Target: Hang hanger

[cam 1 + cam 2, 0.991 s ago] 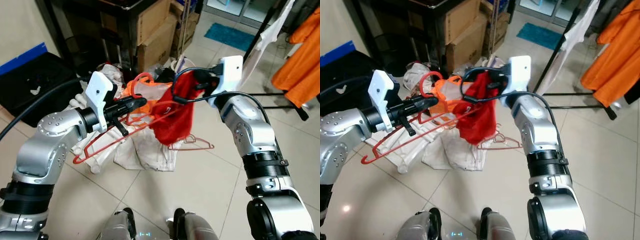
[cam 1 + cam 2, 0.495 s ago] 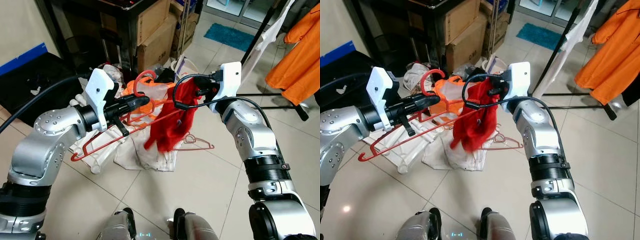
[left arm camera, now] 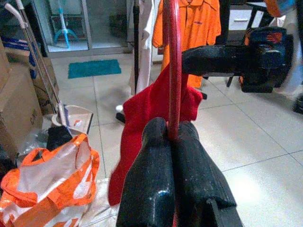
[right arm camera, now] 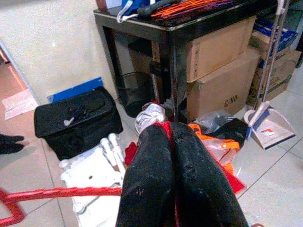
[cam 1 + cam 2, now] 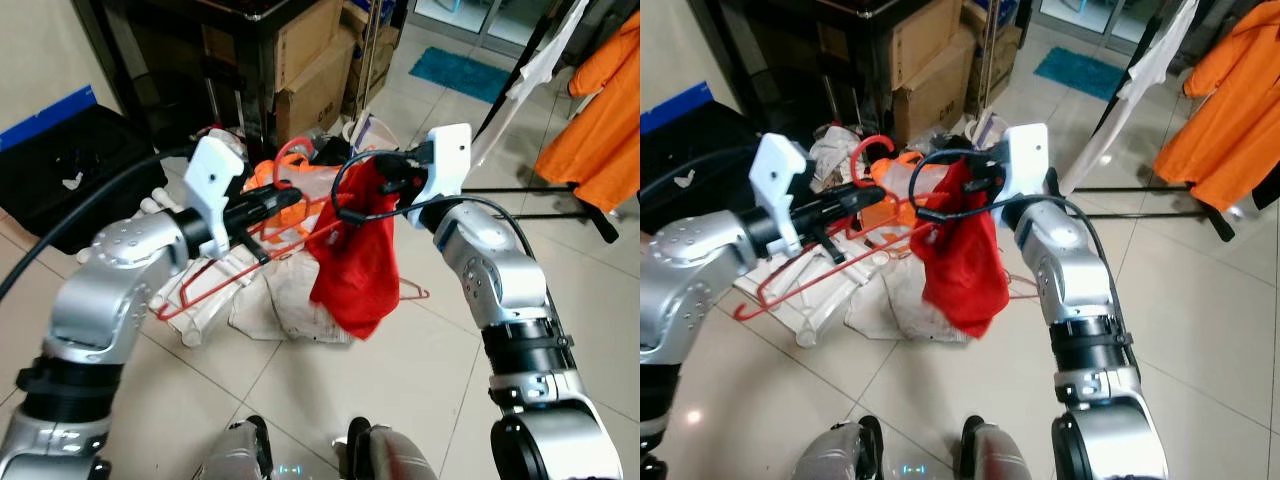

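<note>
Left gripper (image 3: 171, 135), jaws pinching red hanger (image 5: 215, 285). Right gripper (image 4: 169, 130), jaws clamped on red garment (image 5: 355, 255), draped above floor (image 5: 420, 350).

A pale, glossy tiled floor (image 5: 420, 370) carries everything. A heap of white cloth (image 5: 290, 305) lies on it, with a thin red wire hanger (image 5: 410, 292) just beside. An orange-and-clear plastic bag (image 3: 52, 177) sits behind the heap. A black soft case (image 4: 78, 120) rests near the wall, stacked brown cardboard boxes (image 4: 222, 71) stand under a dark table, and a teal mat (image 5: 465, 72) lies farther off.
</note>
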`<state>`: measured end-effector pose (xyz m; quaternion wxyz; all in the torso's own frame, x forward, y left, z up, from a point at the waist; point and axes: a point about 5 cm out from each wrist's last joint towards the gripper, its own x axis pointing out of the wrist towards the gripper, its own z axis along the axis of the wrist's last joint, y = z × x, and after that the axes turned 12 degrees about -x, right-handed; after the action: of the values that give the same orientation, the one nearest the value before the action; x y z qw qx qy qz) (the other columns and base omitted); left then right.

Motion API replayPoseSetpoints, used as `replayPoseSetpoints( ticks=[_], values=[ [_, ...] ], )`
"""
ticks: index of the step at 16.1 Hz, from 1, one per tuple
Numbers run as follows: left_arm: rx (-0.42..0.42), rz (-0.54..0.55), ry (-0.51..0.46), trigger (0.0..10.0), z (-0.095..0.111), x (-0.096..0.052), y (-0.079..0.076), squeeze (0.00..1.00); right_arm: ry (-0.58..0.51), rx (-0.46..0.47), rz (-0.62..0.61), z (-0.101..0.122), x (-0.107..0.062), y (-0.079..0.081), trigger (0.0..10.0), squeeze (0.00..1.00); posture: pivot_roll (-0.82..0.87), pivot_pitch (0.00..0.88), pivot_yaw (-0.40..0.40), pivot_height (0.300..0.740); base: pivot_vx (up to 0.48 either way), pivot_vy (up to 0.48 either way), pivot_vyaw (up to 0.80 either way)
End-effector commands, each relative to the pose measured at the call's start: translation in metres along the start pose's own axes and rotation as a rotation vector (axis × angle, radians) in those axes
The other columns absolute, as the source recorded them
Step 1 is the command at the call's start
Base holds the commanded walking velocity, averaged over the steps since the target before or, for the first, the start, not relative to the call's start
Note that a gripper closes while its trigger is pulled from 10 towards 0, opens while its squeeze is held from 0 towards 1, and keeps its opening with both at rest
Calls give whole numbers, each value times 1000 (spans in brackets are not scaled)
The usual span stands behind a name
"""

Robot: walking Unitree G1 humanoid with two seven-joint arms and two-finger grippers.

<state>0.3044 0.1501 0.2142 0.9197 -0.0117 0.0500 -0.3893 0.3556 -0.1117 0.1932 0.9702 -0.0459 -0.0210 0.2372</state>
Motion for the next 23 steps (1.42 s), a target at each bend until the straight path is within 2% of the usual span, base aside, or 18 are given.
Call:
replayPoseSetpoints(
  ticks=[1, 6, 9, 10, 12, 14, 18, 23],
  values=[
    [1, -9, -4, 10000, -1, 5, -4, 0, -22, 4, 1, 6, -2, 1, 0, 0, -100, 161, -55, 740, 0, 0, 0],
    [4, -49, -44, 10000, 1, 5, -4, 0, -41, 8, 45, 14, -6, 9, 0, 0, -103, 159, -56, 740, 0, 0, 0],
    [38, -128, -25, 10000, 2, 2, -5, 0, -73, 9, 183, 24, -10, 14, 0, 0, -109, 161, -54, 740, 0, 0, 0],
    [46, -152, -15, 10000, 3, 1, -5, 0, -77, 2, 218, 27, -11, 12, 0, 0, -113, 161, -53, 740, 0, 0, 0],
    [48, -273, 4, 10000, 10, -6, -5, 0, -86, -40, 316, 37, -18, 1, 0, 0, -117, 160, -51, 740, 0, 0, 0],
    [56, -313, -3, 10000, 16, -6, -6, 0, -97, -66, 390, 44, -23, 0, 0, 0, -120, 160, -48, 740, 0, 0, 0],
    [66, -237, -33, 10000, 21, 1, 8, 0, -125, -83, 538, 55, -37, 15, 0, 0, -121, 160, -46, 740, 0, 0, 0],
    [45, -152, -102, 10000, 28, 5, 20, 0, -110, -69, 608, 47, -53, 21, 0, 0, -128, 161, -44, 740, 0, 0, 0]
  ],
)
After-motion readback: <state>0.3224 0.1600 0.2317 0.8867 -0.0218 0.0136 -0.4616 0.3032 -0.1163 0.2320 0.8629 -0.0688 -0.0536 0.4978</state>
